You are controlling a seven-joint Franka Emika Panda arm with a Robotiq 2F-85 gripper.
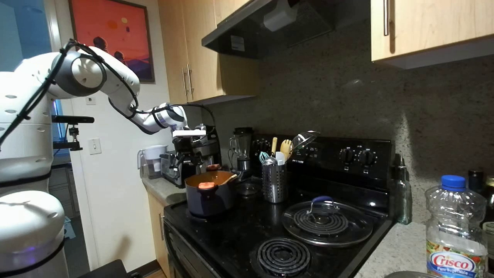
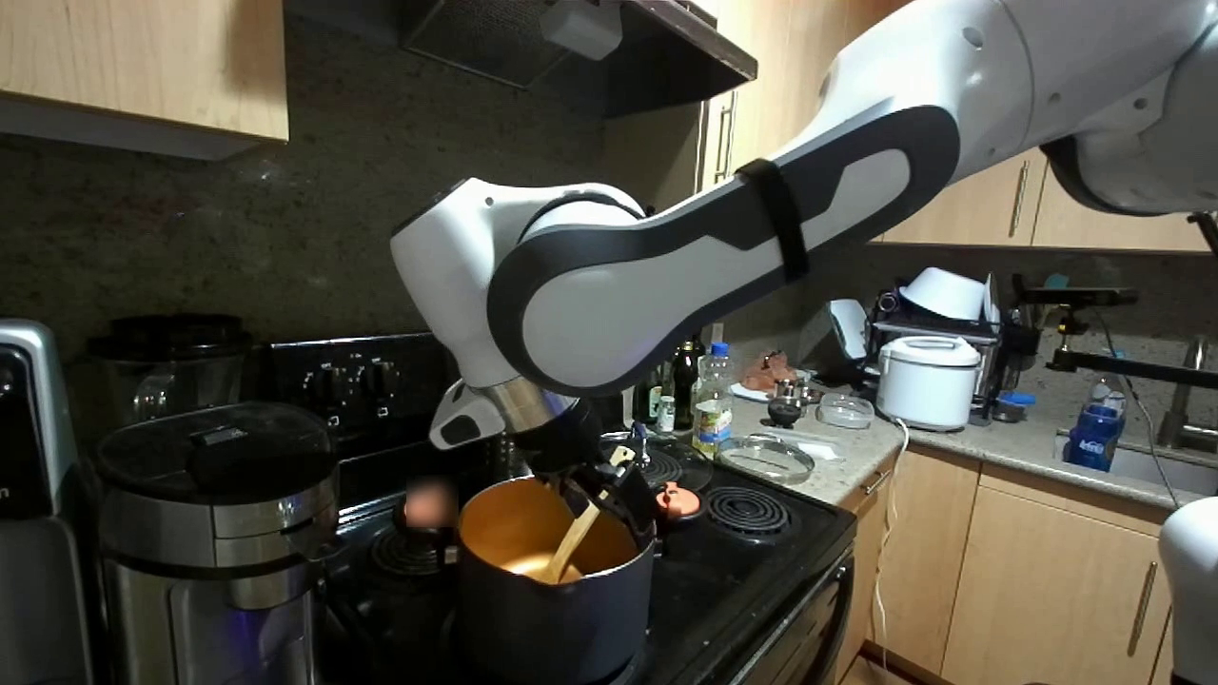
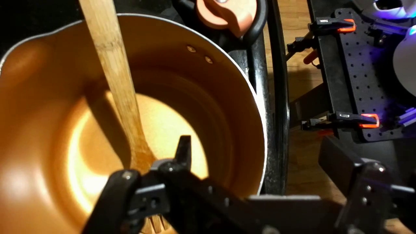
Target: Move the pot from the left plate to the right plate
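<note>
Pot [image 1: 210,199], supported by the stove [image 1: 231,228], under the gripper [image 3: 256,146], pot's rim [image 3: 266,143] seen between the widely spread fingers [image 3: 184,151] in wrist view, gripper pointed downward, arm [image 2: 657,295] held bent above.

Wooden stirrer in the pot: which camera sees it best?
The wrist view: the wooden stirrer looks biggest there, though the pincer hides part. In both exterior views it's smaller: just its top, or its partly covered handle.

Glare blazing in my pot [image 3: 169,113], the utensil [image 3: 113,61] casting shadow across its bottom! In an exterior view I get a dim backsplash [image 2: 295,252] behind the pot, one side handle [image 2: 430,505] blurred.
</note>
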